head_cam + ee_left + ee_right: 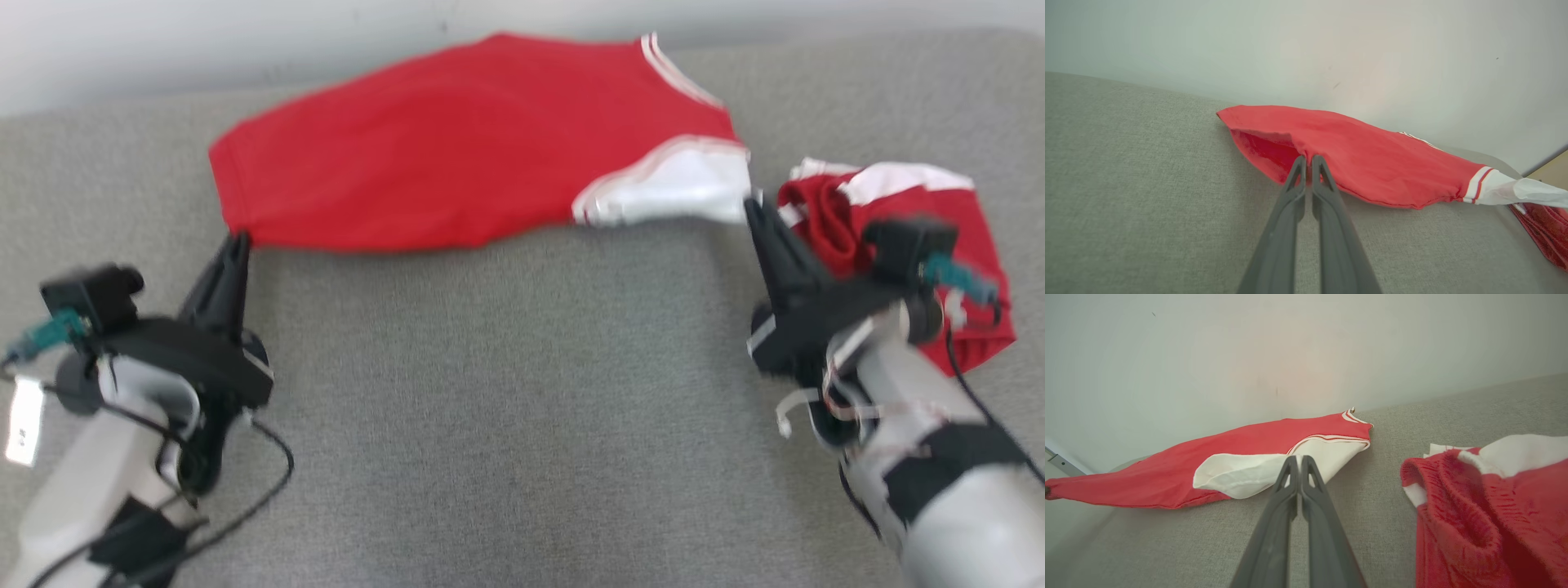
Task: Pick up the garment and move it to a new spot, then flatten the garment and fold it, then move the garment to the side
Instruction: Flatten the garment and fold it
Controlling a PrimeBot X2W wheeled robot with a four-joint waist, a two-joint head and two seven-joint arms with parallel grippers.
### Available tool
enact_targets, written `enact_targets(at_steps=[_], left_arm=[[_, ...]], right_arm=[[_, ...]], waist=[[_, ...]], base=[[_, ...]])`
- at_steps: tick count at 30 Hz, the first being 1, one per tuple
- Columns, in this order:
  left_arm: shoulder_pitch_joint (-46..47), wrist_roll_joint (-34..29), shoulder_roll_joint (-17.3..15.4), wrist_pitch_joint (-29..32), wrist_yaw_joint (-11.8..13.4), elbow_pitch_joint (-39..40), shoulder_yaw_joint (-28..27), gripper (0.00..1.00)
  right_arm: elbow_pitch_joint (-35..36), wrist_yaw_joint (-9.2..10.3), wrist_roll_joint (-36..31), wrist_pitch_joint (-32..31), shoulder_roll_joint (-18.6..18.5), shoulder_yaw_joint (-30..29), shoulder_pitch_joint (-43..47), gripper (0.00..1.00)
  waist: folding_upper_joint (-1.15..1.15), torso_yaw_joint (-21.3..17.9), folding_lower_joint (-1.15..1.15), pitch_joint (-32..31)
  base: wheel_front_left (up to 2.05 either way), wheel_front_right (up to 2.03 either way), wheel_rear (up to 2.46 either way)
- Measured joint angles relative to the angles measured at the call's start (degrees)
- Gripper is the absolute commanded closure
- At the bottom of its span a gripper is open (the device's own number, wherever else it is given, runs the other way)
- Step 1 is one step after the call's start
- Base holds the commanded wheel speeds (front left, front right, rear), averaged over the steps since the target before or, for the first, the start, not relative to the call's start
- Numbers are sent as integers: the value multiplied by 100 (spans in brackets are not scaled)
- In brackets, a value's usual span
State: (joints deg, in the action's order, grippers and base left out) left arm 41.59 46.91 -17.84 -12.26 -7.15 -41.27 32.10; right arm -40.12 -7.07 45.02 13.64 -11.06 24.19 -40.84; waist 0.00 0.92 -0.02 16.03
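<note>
Head view showed the grey upholstered surface [522, 425] carrying everything, with a pale wall [163, 41] behind its far edge. The red garment [457, 163] was stretched along that far edge, running from the left part toward the right, with its white panel [694, 184] at the right-hand end. A bunched red-and-white garment [922, 237] sat near the right edge, just beside the right arm. The left gripper [238, 241] had its jaws clamped on the red hem corner, and the right gripper [753, 206] was pinched tight on the white panel. Holding the two ends apart probably kept the cloth taut, so that it could be carried and laid flat without wrinkles.
</note>
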Motion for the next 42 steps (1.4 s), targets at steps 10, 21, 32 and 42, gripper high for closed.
enact_targets(at_steps=[10,21,32,42], left_arm=[[-1347,53,167,-148,0,189,229,100],[-2703,-182,-99,-190,15,505,477,100],[-3326,-166,-250,-191,193,1088,383,100],[-2769,-127,-219,-64,198,1457,313,100]], right_arm=[[755,0,336,24,-466,274,1650,100],[1603,0,637,23,-878,479,3756,100],[2419,207,641,-144,-1267,422,4274,100],[2766,505,472,-764,-1368,483,3471,100]], waist=[[0,-30,0,-826],[-1,137,0,-1696],[-1,217,2,-1806],[0,142,2,-1402]], base=[[0,0,0],[0,0,0],[0,0,0],[0,0,0]])
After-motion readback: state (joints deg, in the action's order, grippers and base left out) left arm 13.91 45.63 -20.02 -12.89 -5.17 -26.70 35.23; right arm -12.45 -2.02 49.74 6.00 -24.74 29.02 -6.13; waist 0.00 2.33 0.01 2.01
